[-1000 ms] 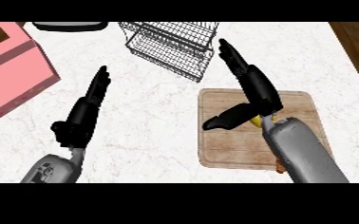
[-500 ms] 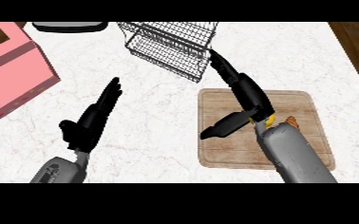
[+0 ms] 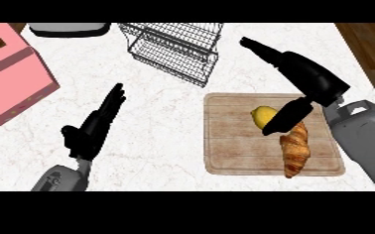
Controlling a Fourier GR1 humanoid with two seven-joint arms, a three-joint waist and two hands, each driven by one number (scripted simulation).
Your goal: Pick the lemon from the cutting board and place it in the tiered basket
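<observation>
The lemon [image 3: 264, 116] lies on the cutting board [image 3: 242, 153] at the right of the frame, in the board's upper middle, just above the croissant [image 3: 295, 148]. The right robot hand [image 3: 304, 74] hangs over it with fingers straight and together, pointing to the upper left; its thumb [image 3: 287, 115] reaches down and covers the lemon's right side. The lemon therefore sits just below and left of that palm, and this hand is much the nearer. The left robot hand [image 3: 95, 126] rests open at the lower left, well apart. The lemon's visible part seems elongated from upper left to lower right, though partly hidden. The tiered basket [image 3: 176, 49] stands on the desk [image 3: 161, 129] at upper centre, up and left of the board.
</observation>
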